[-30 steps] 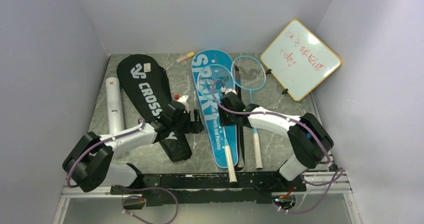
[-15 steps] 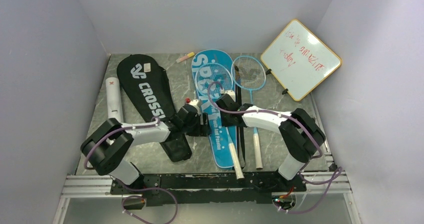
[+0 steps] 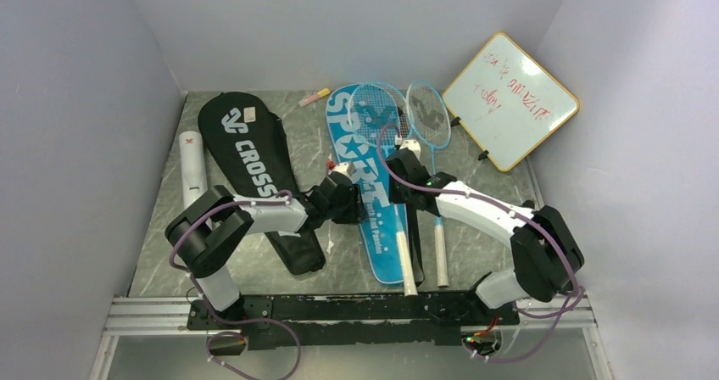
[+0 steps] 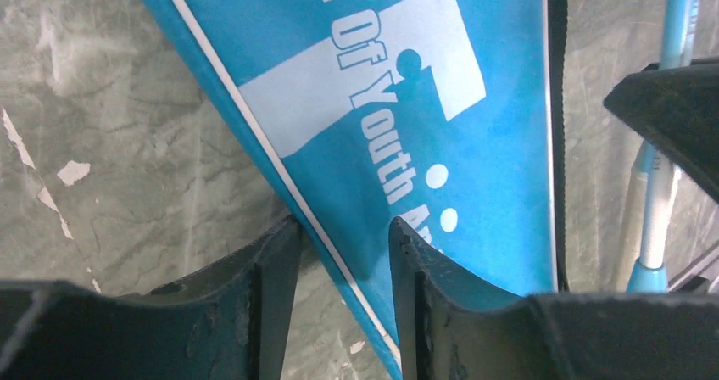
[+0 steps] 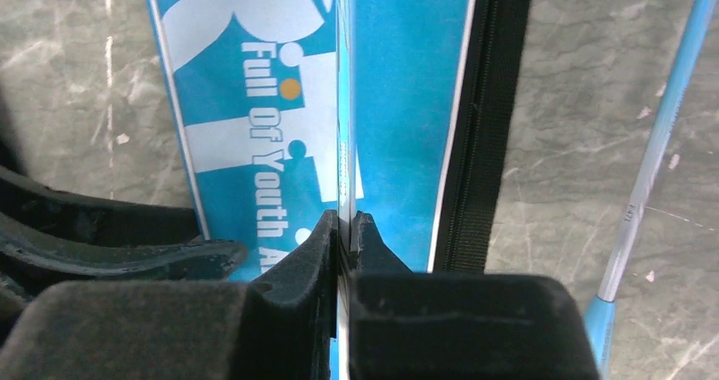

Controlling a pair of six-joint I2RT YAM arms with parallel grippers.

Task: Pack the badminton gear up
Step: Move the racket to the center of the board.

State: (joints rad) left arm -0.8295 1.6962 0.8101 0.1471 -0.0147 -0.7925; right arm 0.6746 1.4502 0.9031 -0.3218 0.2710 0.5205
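The blue "SPORT" cover (image 3: 366, 195) lies in the middle of the table. A racket (image 3: 378, 110) is held up above it, white grip (image 3: 405, 265) toward me. My right gripper (image 3: 407, 163) is shut on that racket's thin shaft (image 5: 343, 134) over the cover (image 5: 398, 100). My left gripper (image 3: 351, 203) straddles the cover's left edge (image 4: 339, 257); its fingers (image 4: 273, 287) stand apart, not pinching. The light-blue racket (image 3: 428, 110) lies just right of the cover. The black "CROSSWAY" cover (image 3: 246, 155) and white tube (image 3: 193, 172) lie at the left. No shuttlecock shows.
A wood-framed whiteboard (image 3: 510, 100) leans in the back right corner. A small pink-yellow marker (image 3: 314, 97) lies by the back wall. Grey walls close in the left, right and back. The black arm rail (image 3: 339, 308) runs along the near edge.
My right gripper shut on the racket shaft and lifted it up off the cover; both racket heads shifted back. My left arm swung right to the blue cover's edge, jaws narrowing.
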